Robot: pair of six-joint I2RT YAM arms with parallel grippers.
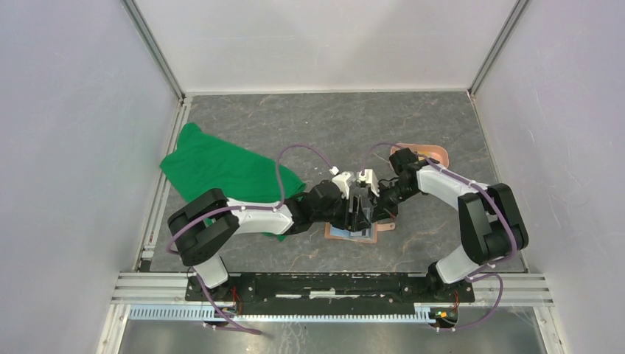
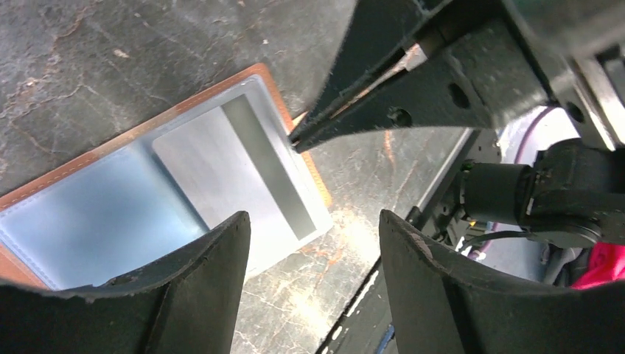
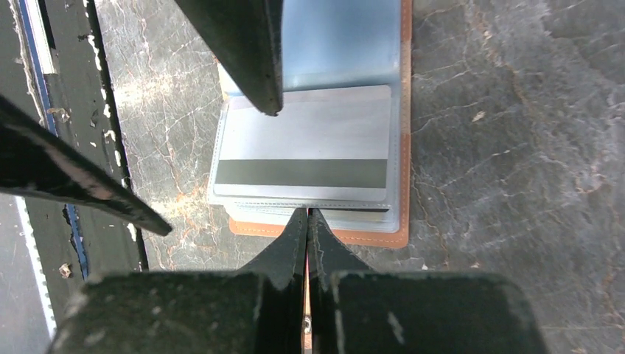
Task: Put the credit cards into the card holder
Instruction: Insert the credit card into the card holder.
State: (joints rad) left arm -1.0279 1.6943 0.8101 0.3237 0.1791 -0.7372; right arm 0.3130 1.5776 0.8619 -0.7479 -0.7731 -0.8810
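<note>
Lying open on the table [image 3: 516, 147], midway between the two arms, the card holder [image 3: 339, 44] has its blue-grey clear pockets facing up. A pale card [image 3: 309, 133] with a dark stripe sits square on one pocket page. It looks to be under the clear sleeve, though the glare makes it hard to say whether it is fully seated or only resting on top. A dark edge beneath it hints at another card lower in the stack.

The right jaws are clenched to a point and hold the edge of the clear pocket page up a little. Their tip is at the tan edge of the holder, just beside the card's long side. The left jaws are released and wide, hovering over the holder with nothing between them.

The card is light, stiff and slick. Flat on the pocket it offers no face to pinch, so only its thin edges can be taken, and a push on one edge should slide it readily. The holder is soft and light too. It will likely skate on the table or fold up unless one arm pins a tan border while the other nudges the card home.
</note>
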